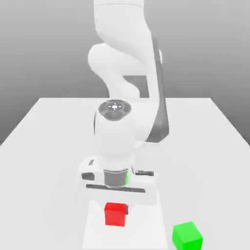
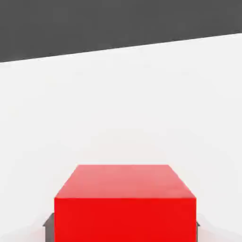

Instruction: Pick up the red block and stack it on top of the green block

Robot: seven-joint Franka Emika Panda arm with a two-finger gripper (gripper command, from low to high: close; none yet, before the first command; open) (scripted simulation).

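Note:
The red block [image 1: 115,215] is near the table's front edge, directly under the hand. My gripper [image 1: 116,211] is down over it, one dark fingertip [image 1: 127,210] showing at its side. In the hand view the red block [image 2: 125,203] looms close, and the dark fingers [image 2: 48,225] lie flush against both of its sides, so the gripper [image 2: 125,228] is shut on it. Whether the block is off the table I cannot tell. The green block [image 1: 187,235] rests on the table, toward the exterior view's right of the red one and slightly nearer the front.
The white table [image 1: 44,146] stretches wide behind and to both sides. The arm's bulky white links [image 1: 122,132] rise above the hand and hide the middle of the table.

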